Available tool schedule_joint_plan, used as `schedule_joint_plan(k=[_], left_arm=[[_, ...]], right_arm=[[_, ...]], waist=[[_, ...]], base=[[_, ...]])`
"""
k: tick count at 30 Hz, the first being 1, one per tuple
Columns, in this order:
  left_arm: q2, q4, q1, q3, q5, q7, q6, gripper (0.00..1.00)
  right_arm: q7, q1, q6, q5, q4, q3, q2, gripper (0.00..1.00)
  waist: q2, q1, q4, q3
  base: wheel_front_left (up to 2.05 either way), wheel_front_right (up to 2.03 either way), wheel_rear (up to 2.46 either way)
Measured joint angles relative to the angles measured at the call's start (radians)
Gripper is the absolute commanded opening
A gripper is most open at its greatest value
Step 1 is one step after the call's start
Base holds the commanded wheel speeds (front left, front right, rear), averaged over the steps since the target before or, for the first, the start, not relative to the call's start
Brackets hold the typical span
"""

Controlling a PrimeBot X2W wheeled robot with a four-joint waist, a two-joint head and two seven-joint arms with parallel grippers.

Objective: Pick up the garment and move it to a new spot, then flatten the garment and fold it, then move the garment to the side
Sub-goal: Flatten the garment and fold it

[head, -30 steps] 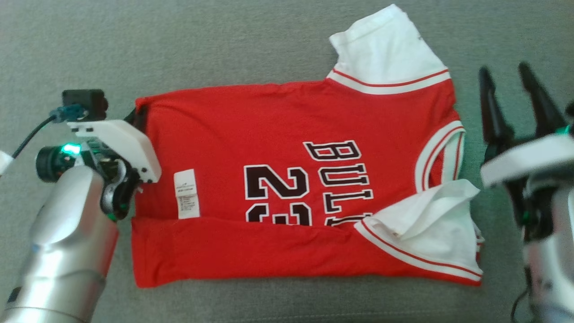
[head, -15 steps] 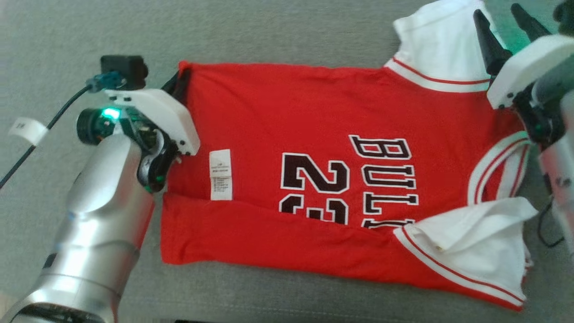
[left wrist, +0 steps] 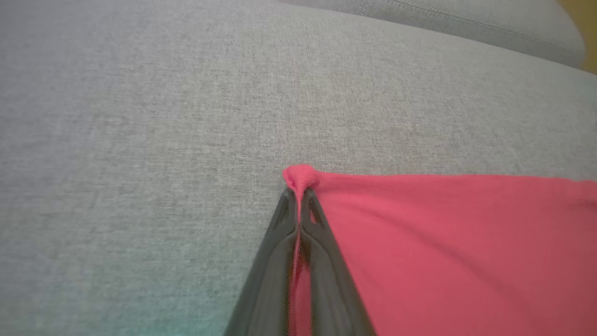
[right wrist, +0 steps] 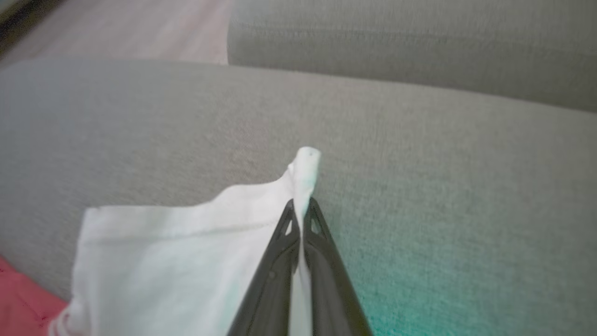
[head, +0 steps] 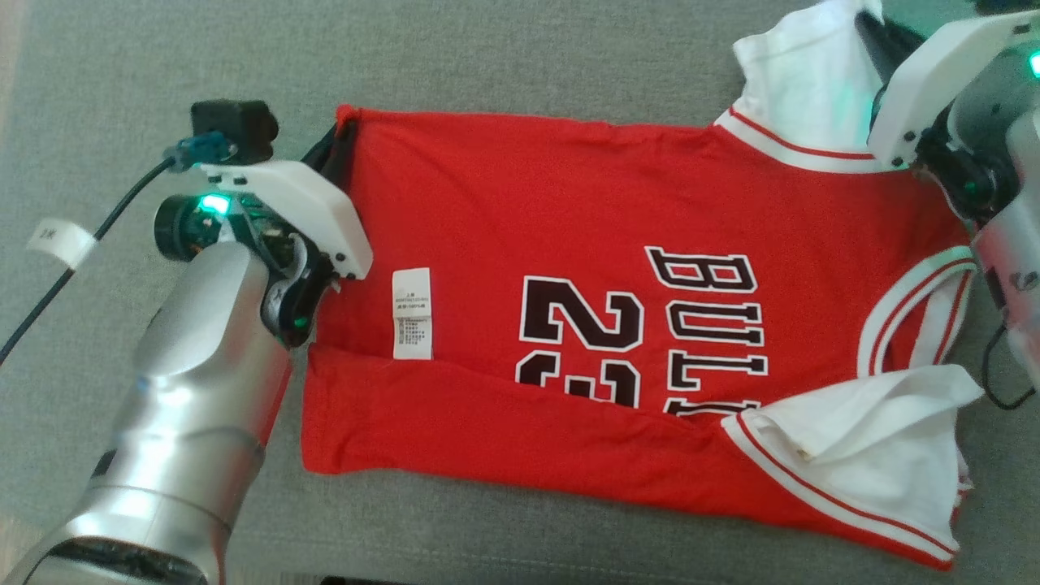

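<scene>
Fingers of your right gripper, spread a second ago, now pinch the sleeve, left gripper clamps the hem corner; jersey lies half-folded on the cushion, ready for the next fold.

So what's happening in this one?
The robot is folding a red jersey spread on a grey cushion. Its left gripper is shut on the far hem corner, its right gripper on the far white sleeve. The near long edge is already folded over; the far edge is not yet folded.
</scene>
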Motion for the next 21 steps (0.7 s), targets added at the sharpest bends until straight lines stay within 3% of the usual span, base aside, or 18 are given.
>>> schedule_joint_plan(k=[6,12,17,21], left_arm=[[0.031,-0.03,0.054,0.018,-0.007,-0.054,0.007,0.0],[0.096,-0.168,0.133,0.046,-0.015,-0.074,0.042,0.0],[0.153,-0.347,0.27,0.078,-0.028,-0.072,0.103,0.0],[0.183,-0.505,0.438,0.108,-0.057,-0.054,0.167,0.0]], right_arm=[[-0.156,0.028,0.0,0.061,-0.135,-0.004,-0.018,0.0],[-0.24,0.215,0.0,0.094,-0.314,-0.079,-0.061,0.0],[-0.249,0.438,0.0,0.09,-0.49,-0.187,-0.05,0.0],[-0.213,0.653,0.0,0.072,-0.612,-0.277,0.015,0.0]], waist=[[0.0,-0.0002,-0.017,-0.046],[0.0,-0.0002,-0.048,-0.099],[0.0,-0.0003,-0.084,-0.141],[0.0,-0.0003,-0.111,-0.17]], base=[[0.0,0.0,0.0],[0.0,0.0,0.0],[0.0,0.0,0.0],[0.0,0.0,0.0]])
